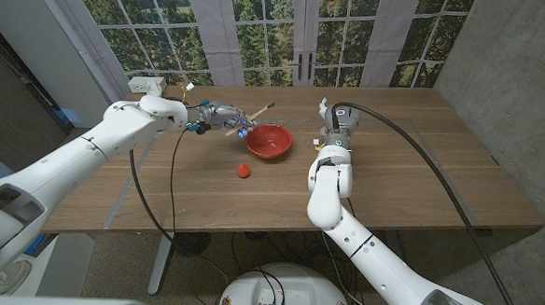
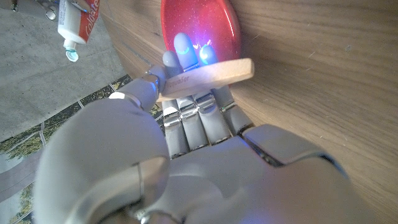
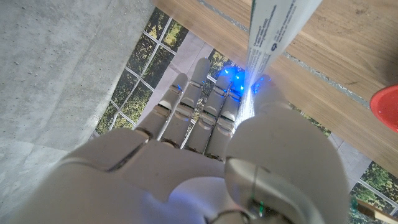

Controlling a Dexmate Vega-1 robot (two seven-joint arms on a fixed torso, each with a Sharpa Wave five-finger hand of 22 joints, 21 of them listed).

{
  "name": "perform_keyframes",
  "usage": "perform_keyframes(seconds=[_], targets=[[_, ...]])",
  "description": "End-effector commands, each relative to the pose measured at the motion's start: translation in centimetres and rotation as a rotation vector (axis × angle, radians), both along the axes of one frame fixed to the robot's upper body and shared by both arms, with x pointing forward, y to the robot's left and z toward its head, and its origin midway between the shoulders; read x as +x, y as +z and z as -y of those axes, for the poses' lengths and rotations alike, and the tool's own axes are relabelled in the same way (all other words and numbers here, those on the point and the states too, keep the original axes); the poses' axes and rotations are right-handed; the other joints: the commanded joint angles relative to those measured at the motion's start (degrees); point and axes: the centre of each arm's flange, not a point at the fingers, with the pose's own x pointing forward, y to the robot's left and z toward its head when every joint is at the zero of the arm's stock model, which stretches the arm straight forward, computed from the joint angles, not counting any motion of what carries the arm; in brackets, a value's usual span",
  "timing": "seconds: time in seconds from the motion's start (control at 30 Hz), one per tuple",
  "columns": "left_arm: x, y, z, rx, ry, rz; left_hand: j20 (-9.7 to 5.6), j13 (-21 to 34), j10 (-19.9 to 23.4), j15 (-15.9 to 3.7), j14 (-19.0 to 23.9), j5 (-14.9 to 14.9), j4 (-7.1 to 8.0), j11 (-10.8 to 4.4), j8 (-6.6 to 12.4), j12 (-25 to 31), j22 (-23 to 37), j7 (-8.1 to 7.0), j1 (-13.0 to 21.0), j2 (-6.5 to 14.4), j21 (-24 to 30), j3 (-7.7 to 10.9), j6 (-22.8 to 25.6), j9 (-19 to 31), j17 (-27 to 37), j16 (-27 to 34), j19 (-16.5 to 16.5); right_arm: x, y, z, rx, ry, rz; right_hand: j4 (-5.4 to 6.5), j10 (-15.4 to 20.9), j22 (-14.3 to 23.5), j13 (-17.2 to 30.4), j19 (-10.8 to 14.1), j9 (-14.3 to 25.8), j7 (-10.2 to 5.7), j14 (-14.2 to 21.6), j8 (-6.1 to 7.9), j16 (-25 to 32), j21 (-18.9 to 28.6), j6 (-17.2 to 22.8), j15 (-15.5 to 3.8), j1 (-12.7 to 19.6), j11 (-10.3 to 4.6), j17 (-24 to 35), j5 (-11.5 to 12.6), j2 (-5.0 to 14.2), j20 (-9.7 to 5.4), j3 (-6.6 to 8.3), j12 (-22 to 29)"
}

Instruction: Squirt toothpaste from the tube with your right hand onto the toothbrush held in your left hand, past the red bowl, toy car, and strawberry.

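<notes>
My left hand (image 1: 211,118) grips a wooden toothbrush (image 1: 252,114) and holds it above the table, its head slanting up toward the windows just behind the red bowl (image 1: 268,141). In the left wrist view the fingers (image 2: 193,118) wrap the brush handle (image 2: 208,76) over the bowl (image 2: 199,22). To the right of the bowl, my right hand (image 1: 334,140) holds the white toothpaste tube (image 1: 323,109). The tube (image 3: 273,31) hangs down from that hand's fingers (image 3: 205,118). A small red strawberry (image 1: 243,171) lies in front of the bowl.
A white box (image 1: 149,84) sits at the table's back left corner. Black cables hang from both arms across the table. Bare wood (image 1: 439,180) stretches to the right of my right hand. Windows stand behind the far edge.
</notes>
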Motion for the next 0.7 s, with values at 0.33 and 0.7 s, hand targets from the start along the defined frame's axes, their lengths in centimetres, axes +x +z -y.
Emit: perform_keyframes(seconds=[0.33, 0.7], targets=[[0.4, 0.7, 1.2, -0.018, -0.026, 0.134, -4.87, -0.36, 6.81, -6.24, 3.40, 0.32, 0.69, -7.52, 0.55, -0.71, -0.04, -0.46, 1.53, 2.82, -0.53, 0.47, 0.30, -0.04, 0.19, -0.19, -1.20, 1.4, -1.1, 2.8, 0.066, -0.058, -0.067, -0.31, 0.55, 0.02, 0.45, 0.11, 0.21, 0.02, -0.18, -0.08, -0.05, 0.48, -0.02, -6.50, -0.36, 0.01, -0.15, -0.20, 0.37, 0.32, -0.10, -0.29], [1.2, 1.4, 2.6, 0.022, -0.061, 0.191, -4.96, -1.21, 6.40, -6.25, 2.63, 0.40, 0.84, -7.55, 0.64, -1.58, -0.01, -1.39, 1.06, 2.89, -0.95, 0.29, 0.12, -0.19, 0.30, -0.52, -2.39, 2.2, -1.7, 4.1, 0.095, -0.083, -0.102, -0.39, 0.76, 0.03, 0.60, 0.12, 0.23, 0.16, -0.19, -0.12, -0.09, 0.56, 0.01, -6.54, -0.39, -0.01, -0.19, -0.26, 0.46, 0.40, -0.13, -0.51]])
